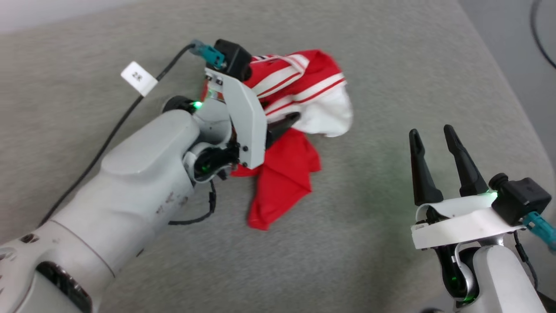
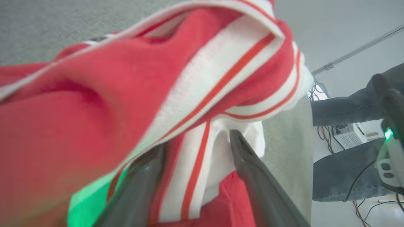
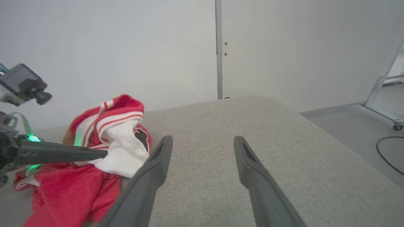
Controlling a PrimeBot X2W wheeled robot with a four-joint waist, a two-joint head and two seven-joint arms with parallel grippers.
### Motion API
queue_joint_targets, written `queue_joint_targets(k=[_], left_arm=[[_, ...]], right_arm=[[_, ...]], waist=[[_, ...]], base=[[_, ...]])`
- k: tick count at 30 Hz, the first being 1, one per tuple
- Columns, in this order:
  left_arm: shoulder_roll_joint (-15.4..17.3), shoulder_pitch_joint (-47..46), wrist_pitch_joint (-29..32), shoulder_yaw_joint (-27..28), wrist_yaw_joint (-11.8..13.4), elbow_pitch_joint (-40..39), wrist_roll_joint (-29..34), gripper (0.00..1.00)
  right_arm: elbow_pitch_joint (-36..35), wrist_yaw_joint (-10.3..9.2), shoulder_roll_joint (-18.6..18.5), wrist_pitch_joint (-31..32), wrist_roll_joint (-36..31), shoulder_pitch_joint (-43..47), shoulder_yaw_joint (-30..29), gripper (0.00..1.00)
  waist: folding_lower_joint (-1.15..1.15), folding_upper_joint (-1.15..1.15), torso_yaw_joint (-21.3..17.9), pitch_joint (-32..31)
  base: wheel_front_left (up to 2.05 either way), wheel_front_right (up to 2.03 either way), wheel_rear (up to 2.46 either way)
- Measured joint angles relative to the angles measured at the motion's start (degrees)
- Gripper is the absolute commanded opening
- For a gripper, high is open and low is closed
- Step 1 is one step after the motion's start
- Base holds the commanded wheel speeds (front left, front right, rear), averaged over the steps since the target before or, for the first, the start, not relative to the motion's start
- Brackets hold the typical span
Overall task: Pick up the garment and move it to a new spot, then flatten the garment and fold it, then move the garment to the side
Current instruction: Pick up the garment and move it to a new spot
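The garment point(image 1: 299, 87), a bright red jersey with white panels and striped trim, lies bunched on the grey padded surface point(image 1: 369, 243); one red part trails toward me. My left gripper point(image 1: 287, 121) reaches into the bundle from the left. In the left wrist view its fingers stand apart around a white, red-striped fold of the garment point(image 2: 195, 176), so the left gripper point(image 2: 192, 148) is open, its left finger partly covered by cloth. The right wrist view shows the garment point(image 3: 120, 126) rising above one left finger point(image 3: 63, 153). My right gripper point(image 1: 431, 131) hovers open and empty to the garment's right, also as right gripper point(image 3: 202, 140).
A black cable with a white tag point(image 1: 138, 78) runs along the left arm over the surface. The surface's rounded right edge point(image 1: 517, 100) drops to the floor. A person's legs in jeans point(image 2: 344, 110) and floor cables lie beyond that edge. A metal frame point(image 3: 382, 91) stands at right.
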Motion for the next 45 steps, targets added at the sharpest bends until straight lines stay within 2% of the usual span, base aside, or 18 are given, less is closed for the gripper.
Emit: queue_joint_targets(k=[9,14,19,27,31,36,39,45], left_arm=[[3.8,3.2,-8.4,0.2,0.0,-11.0,-5.2,1.0],[6.6,9.7,-13.6,-0.5,0.0,-12.3,-7.0,1.0],[8.1,17.7,-19.8,0.2,0.0,-12.9,-10.3,1.0],[14.2,29.1,-29.4,3.5,0.0,-14.5,-13.2,1.0],[16.8,35.3,-31.4,8.6,0.0,-16.0,-14.4,1.0],[18.6,43.6,-31.7,19.5,0.0,-16.1,-8.2,1.0],[17.2,48.6,-31.7,26.3,0.0,-17.1,-3.9,1.0],[14.2,55.0,-31.7,38.5,2.0,-21.0,12.4,1.0]], right_arm=[[3.6,0.01,-0.6,0.0,-4.3,0.3,-0.4,1.0],[5.8,0.01,-2.8,0.0,-4.5,1.2,-0.3,1.0],[7.4,0.01,-5.0,0.3,-4.4,3.0,-0.6,1.0],[5.9,0.01,-7.6,2.6,-4.2,6.1,-2.2,1.0],[5.0,0.01,-8.2,3.4,-3.7,8.3,-3.1,1.0],[3.2,0.01,-9.1,4.3,-3.4,10.9,-5.4,1.0],[2.0,0.01,-9.2,5.0,-2.8,11.9,-6.1,1.0],[0.5,0.01,-9.7,5.6,-2.4,12.8,-7.0,1.0]], waist=[[0.0,0.0,9.5,-5.1],[0.0,0.0,14.8,-8.5],[0.0,0.0,20.0,-11.6],[0.0,0.0,27.7,-15.5],[0.0,0.0,30.3,-17.6],[0.0,0.0,32.7,-19.9],[0.0,0.0,33.7,-20.8],[0.0,0.0,33.8,-21.6]], base=[[0.0,0.0,0.0],[0.0,0.0,0.0],[0.0,0.0,0.0],[0.0,0.0,0.0],[0.0,0.0,0.0],[0.0,0.0,0.0],[0.0,0.0,0.0],[0.0,0.0,0.0]])
